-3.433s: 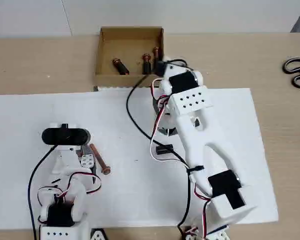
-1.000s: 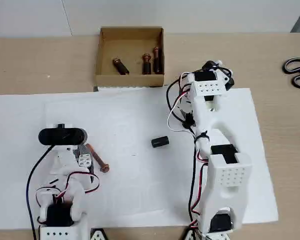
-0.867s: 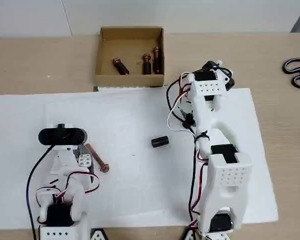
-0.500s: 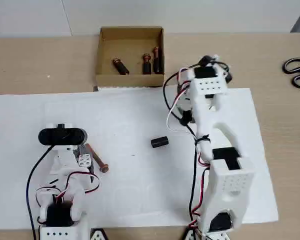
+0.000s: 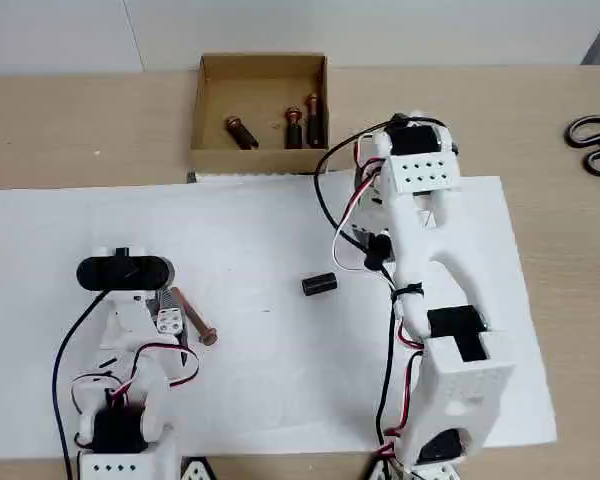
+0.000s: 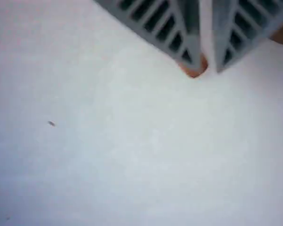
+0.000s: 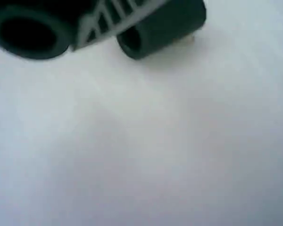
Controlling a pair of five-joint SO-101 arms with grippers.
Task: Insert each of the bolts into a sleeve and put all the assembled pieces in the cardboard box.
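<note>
1. The left gripper sits low over the near left part of the white paper sheet; its grey ribbed fingers are pressed almost together on a coppery bolt, leaving only a thin slit between them; in the left wrist view the bolt's end pokes out just past the fingertips, over bare paper.
2. From above, the bolt slants out of the left gripper toward the middle of the sheet, its head at the far end from the fingers.
3. A black sleeve lies on its side near the middle of the sheet, apart from both arms and between them; the right wrist view shows it on the paper with its open end facing the camera.
4. The right arm stretches up the right side of the sheet, its bent top near the sheet's far edge, to the right of the cardboard box.
5. A grey ribbed part of the right gripper lies between the sleeve and a second dark tube; how far this gripper is open, and whether it grips anything, I cannot tell.
6. The cardboard box stands on the wooden table just beyond the sheet; three assembled pieces lie inside, one toward the middle and two close together by the right wall.
7. Scissors lie at the table's far right edge.
</note>
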